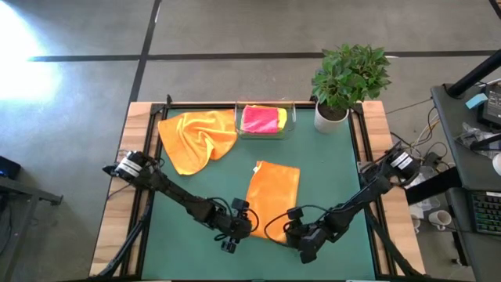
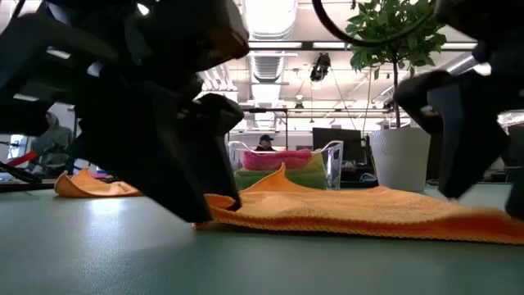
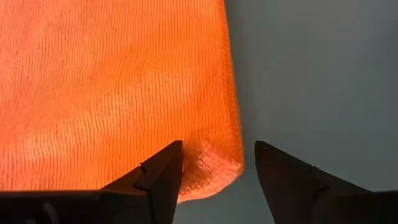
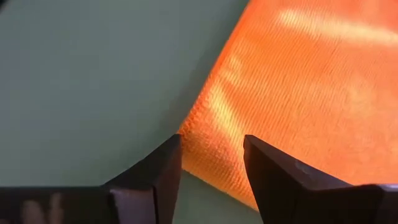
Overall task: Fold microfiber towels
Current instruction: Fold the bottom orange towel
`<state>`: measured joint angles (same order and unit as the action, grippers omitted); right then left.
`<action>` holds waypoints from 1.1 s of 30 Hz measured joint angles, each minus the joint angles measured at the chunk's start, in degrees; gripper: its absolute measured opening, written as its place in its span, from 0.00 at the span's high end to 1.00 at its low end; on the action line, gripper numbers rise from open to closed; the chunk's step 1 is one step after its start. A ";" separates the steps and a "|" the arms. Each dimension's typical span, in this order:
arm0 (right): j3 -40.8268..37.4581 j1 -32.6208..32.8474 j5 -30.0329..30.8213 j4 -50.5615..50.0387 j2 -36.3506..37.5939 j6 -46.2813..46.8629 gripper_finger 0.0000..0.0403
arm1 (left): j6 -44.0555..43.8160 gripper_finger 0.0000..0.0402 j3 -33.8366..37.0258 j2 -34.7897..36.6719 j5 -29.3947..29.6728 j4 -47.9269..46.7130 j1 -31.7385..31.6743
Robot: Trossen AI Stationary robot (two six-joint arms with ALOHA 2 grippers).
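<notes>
From above, the folded orange towel (image 1: 273,198) lies flat on the green mat (image 1: 329,172), with my left gripper (image 1: 228,246) at one near corner and my right gripper (image 1: 307,252) at the other; the crumpled orange towel (image 1: 197,137) sits beyond it, beside the clear tray (image 1: 291,125) holding the pink towel (image 1: 261,119). Only my wrist views show both pairs of fingers spread, each straddling a corner without pinching it. The low view alone reveals a green towel (image 2: 304,175) under the pink.

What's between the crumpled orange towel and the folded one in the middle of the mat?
Only bare green mat lies between the crumpled towel and the folded towel; the high view shows it.
</notes>
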<state>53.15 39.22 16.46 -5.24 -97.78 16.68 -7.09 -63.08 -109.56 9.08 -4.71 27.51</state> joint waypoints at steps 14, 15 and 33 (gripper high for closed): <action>0.28 -0.28 -1.48 -0.17 -1.52 4.62 0.59 | -0.09 0.58 0.23 0.09 3.44 -3.30 -0.94; 0.43 -0.33 -1.88 -0.62 -1.14 5.37 0.59 | -0.09 0.60 0.35 0.09 3.46 -3.24 -0.96; 0.91 -1.78 0.32 -0.25 -1.55 4.79 0.59 | -0.11 0.96 0.34 0.09 3.78 -3.28 -0.98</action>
<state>54.06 37.44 16.78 -5.49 -99.33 21.47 -7.20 -62.74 -109.47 12.85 -7.99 26.52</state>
